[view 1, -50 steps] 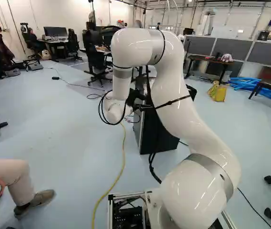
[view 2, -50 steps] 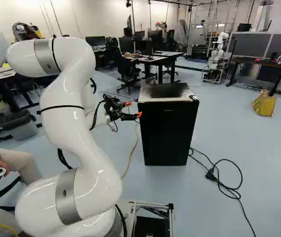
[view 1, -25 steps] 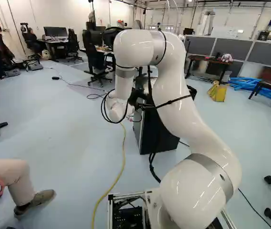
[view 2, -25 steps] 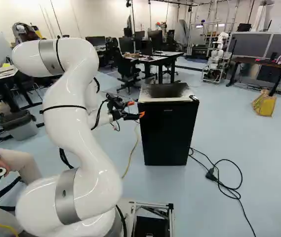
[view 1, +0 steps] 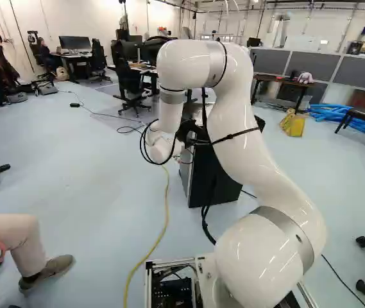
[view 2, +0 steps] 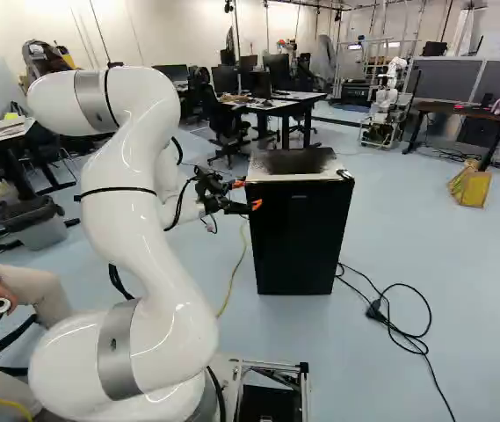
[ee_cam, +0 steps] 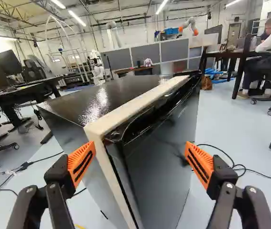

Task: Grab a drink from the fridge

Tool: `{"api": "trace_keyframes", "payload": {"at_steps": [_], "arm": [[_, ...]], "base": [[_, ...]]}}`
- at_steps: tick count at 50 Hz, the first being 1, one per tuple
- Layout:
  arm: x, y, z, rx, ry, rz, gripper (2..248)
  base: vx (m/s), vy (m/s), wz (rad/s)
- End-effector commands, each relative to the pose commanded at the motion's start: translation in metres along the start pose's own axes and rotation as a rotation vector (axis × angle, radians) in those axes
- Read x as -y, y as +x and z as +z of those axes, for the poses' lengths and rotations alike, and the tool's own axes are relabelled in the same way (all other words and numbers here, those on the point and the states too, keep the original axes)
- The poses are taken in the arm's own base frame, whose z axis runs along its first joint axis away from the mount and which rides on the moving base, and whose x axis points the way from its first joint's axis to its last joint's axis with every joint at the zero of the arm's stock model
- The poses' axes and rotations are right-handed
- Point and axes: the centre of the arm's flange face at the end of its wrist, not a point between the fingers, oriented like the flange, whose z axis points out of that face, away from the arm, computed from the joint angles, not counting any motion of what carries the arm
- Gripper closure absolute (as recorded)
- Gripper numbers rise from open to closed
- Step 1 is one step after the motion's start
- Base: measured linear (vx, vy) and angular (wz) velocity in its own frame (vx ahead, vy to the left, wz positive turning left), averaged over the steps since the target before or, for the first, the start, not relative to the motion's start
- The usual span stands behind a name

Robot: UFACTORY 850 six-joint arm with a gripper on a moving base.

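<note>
Left base view: The base is stationary. The arm (view 1: 233, 122) has advanced slightly: its wrist end has shifted toward the fridge (view 1: 220, 183), which lies beyond the jaws. The fridge is unmoved on the floor (view 1: 92, 186). Jaw opening cannot be told from this side.

Right base view: The gripper (view 2: 247, 194) has closed part of its gap to the fridge over the last second. Its tips now reach the near upper corner of the cabinet; contact cannot be confirmed. The door (view 2: 298, 242) appears closed.

Wrist view: The jaws stand wide, with nothing gripped. The orange pads (ee_cam: 81, 164) are well apart, and the upper corner of the fridge shows between and ahead of them. The pale strip (ee_cam: 135, 106) along the top edge runs away from the jaws. One finger stands on the side-panel side of the corner, the other on the door side.

Task status: The drink is not visible in any view; it is presumably inside the fridge, ahead of the jaws. The advance appears to be the approach for opening the door. Next, align the tips with the door edge. Caution: continued advance may push the cabinet instead of freeing the door.
</note>
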Motion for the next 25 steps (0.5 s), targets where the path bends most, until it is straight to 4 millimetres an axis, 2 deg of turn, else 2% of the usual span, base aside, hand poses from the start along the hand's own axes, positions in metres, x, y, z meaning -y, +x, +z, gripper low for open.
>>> {"api": "trace_keyframes", "payload": {"at_steps": [25], "arm": [[-0.018,0.004,0.002,0.004,-0.02,-0.017,3]], "base": [[0.0,0.0,0.0]]}}
